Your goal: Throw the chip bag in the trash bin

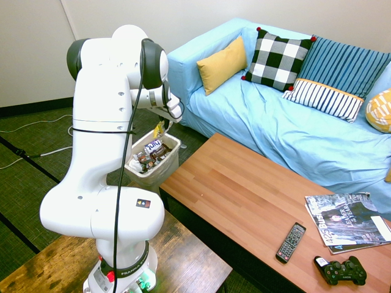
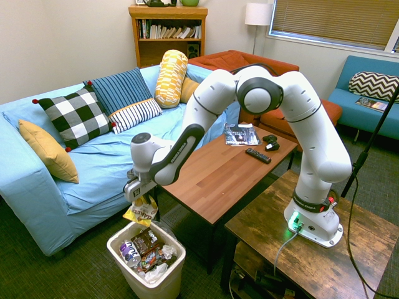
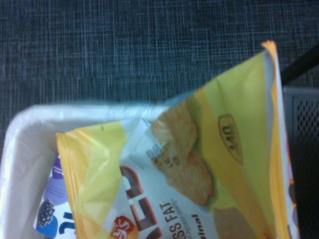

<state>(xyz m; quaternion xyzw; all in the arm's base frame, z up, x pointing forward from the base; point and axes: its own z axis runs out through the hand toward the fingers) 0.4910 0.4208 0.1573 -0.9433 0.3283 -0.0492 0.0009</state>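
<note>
Claw (image 2: 139,194) fingers are pinched on the top edge of the chip bag (image 2: 141,210), which hangs straight down from them, just above the far rim of the trash bin (image 2: 147,281) and not touching what lies inside. From the second exterior view the yellow foil dangles over the bin's sofa-side corner; the first exterior view shows only a sliver of the chip bag (image 1: 159,129) peeking out behind the white arm, right above the trash bin (image 1: 165,165). The bin stands on the dark carpet between the blue sofa (image 2: 93,168) and the end of the long wooden counter (image 2: 218,171), and it already holds dark candy wrappers (image 2: 144,244) and a purple-and-white packet (image 2: 129,250). In the wrist view the chip bag (image 3: 199,164) fills most of the picture, its printed chips and red lettering readable, with the bin's white lined rim (image 3: 30,129) curving behind it. On the counter, well apart from the bin, lie a magazine (image 2: 241,133), a remote (image 2: 257,156) and a black game controller (image 2: 270,142).
</note>
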